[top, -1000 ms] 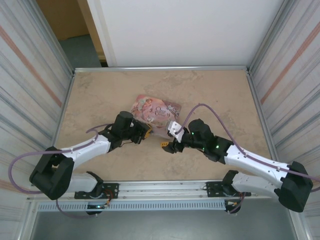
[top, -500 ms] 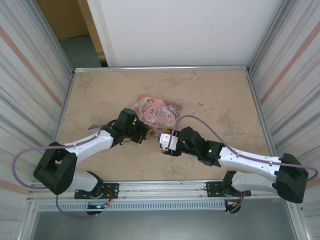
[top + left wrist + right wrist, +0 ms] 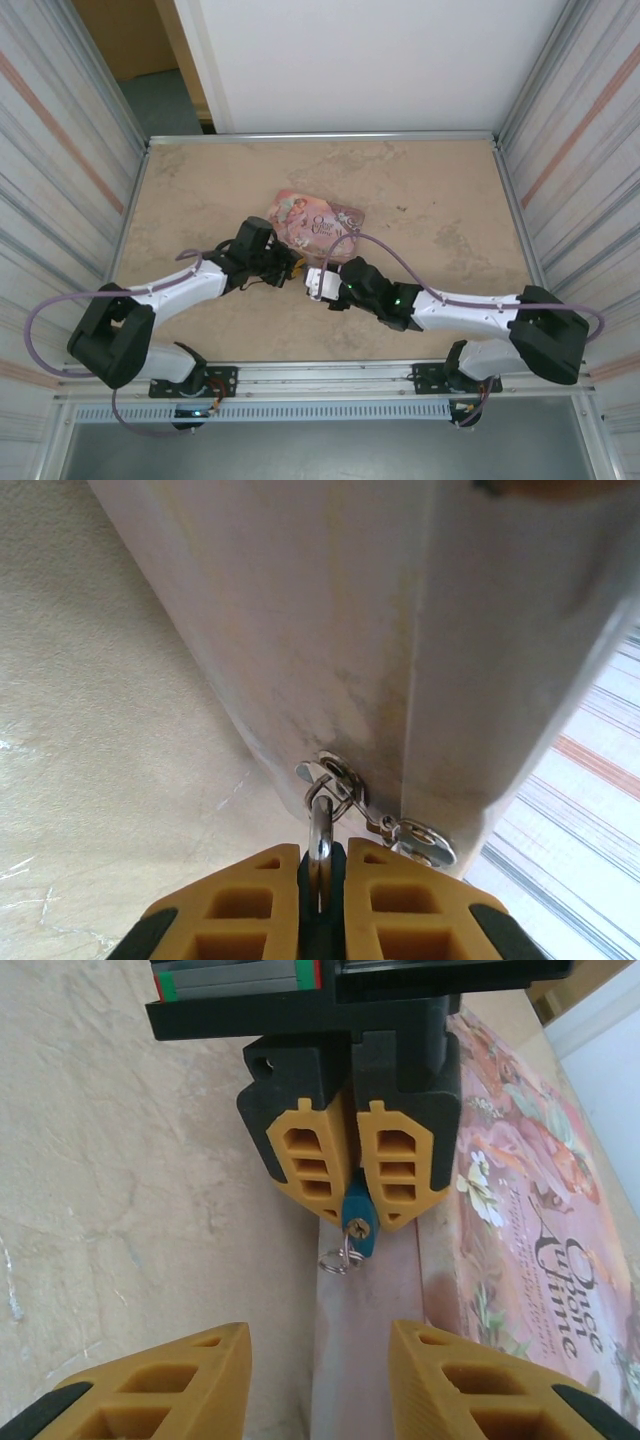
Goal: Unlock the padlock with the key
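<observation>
The padlock (image 3: pixel 358 1232) is a tiny blue body pinched between the yellow fingers of my left gripper (image 3: pixel 360 1216), which is shut on it. Its silvery shackle (image 3: pixel 320 832) runs up from the left gripper (image 3: pixel 322 865) through the metal hasp (image 3: pixel 338 780) on the pink tin (image 3: pixel 330 630). At the padlock's brass keyhole end a small silvery key ring (image 3: pixel 340 1260) hangs down; whether the key's blade is in the lock I cannot tell. My right gripper (image 3: pixel 318 1338) faces the padlock's keyhole end from a short way off, open with nothing between its fingers.
The pink illustrated tin (image 3: pixel 315 222) lies mid-table, just behind both grippers (image 3: pixel 290 268) (image 3: pixel 318 283). Its lid (image 3: pixel 520 1190) runs along the right of the right wrist view. Bare beige tabletop (image 3: pixel 200 190) surrounds it, with corrugated walls (image 3: pixel 60 180) on both sides.
My right arm has moved down, staying near the left gripper, and its fingers have drawn closer together. The left gripper has hardly moved and keeps its grip.
</observation>
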Robot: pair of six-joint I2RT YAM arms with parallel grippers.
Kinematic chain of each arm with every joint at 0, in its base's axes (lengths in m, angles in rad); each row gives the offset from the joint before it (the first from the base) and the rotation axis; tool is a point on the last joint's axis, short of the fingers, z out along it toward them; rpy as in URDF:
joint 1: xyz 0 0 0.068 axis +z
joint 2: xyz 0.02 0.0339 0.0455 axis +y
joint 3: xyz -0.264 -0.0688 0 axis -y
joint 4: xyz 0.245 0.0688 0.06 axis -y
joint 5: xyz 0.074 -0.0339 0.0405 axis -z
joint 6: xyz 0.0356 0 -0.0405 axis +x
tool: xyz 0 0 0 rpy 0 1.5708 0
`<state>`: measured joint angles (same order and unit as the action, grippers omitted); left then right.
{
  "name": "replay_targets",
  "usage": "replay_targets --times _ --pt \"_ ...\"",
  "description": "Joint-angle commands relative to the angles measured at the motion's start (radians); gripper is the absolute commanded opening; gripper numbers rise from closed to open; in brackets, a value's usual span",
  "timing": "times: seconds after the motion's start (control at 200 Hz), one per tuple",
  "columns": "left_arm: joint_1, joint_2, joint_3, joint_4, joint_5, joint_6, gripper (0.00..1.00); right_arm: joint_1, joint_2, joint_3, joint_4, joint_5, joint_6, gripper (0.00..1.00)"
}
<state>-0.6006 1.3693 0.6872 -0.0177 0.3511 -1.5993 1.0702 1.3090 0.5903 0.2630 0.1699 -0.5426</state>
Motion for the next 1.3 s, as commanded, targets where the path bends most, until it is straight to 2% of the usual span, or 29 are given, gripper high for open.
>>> replay_targets --times 0.0,0.586,0.897,1.293 --pt "-0.012 0.013 0.019 0.018 0.048 -0.022 0.0 0.009 0.039 0.015 0.091 0.023 0.017 0.38" --pt "-0.013 0.039 0.004 0.047 0.059 -0.031 0.0 0.008 0.162 0.029 0.21 0.082 0.049 0.31" --pt "-0.013 0.042 -0.004 0.052 0.064 -0.031 0.0 0.003 0.187 0.041 0.214 0.097 0.047 0.22" --pt "-0.014 0.044 -0.006 0.058 0.068 -0.03 0.0 0.003 0.214 0.051 0.232 0.103 0.055 0.16"
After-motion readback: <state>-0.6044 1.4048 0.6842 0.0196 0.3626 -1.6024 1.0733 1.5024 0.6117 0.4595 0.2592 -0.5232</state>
